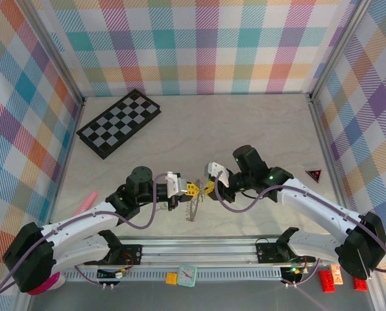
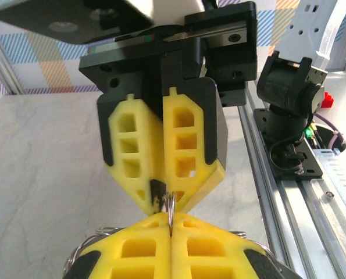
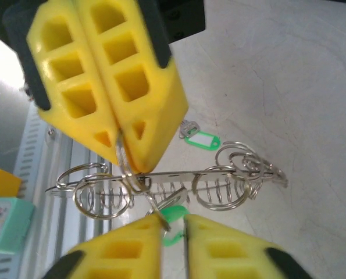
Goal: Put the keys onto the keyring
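The keyring (image 3: 219, 180), a metal bar strung with several rings and wire coils, hangs above the table between both grippers and shows in the top view as the keyring (image 1: 193, 208). My left gripper (image 2: 171, 224) is shut on one thin ring of it (image 2: 171, 208); its yellow fingers (image 3: 114, 87) show from the right wrist. One key with a green tag (image 3: 174, 214) dangles at the tips of my right gripper (image 3: 174, 224), whose pads stand slightly apart. A second key with a green tag (image 3: 200, 140) lies on the table below. The two grippers (image 1: 191, 188) (image 1: 207, 188) meet tip to tip.
A folded chessboard (image 1: 119, 122) lies at the back left. A red triangle (image 1: 314, 173) sits at the right and a pink piece (image 1: 84, 203) at the left. The metal rail (image 1: 199, 246) runs along the near edge, with a small clock (image 1: 187, 275) and red bricks (image 1: 325, 280) beyond.
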Available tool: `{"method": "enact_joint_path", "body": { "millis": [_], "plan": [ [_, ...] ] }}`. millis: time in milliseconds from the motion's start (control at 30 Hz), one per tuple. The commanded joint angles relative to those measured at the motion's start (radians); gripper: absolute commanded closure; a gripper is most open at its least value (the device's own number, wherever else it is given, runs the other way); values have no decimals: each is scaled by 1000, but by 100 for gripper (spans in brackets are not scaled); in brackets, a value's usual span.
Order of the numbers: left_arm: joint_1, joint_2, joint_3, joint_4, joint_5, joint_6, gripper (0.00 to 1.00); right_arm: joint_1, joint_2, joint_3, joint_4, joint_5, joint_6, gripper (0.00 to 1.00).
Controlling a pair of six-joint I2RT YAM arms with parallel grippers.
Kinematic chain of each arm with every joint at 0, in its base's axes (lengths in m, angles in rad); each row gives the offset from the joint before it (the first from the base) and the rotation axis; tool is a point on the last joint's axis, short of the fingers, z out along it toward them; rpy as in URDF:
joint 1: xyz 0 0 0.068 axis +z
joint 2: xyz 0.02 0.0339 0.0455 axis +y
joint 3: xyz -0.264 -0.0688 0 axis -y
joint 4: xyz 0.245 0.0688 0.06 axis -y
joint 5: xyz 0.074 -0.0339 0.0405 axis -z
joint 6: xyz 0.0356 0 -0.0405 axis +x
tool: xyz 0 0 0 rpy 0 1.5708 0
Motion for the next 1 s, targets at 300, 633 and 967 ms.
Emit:
{"method": "enact_joint_path", "body": {
  "millis": [300, 633, 967],
  "plan": [
    [-7, 16, -30, 200, 47, -56, 100, 2, -88, -62, 163, -134, 30, 67],
    [-7, 30, -27, 227, 51, -76, 100, 10, -55, -76, 225, -150, 64, 74],
    [-6, 5, -16, 150, 5, -69, 87, 14, -55, -43, 192, -99, 30, 100]
  ]
}}
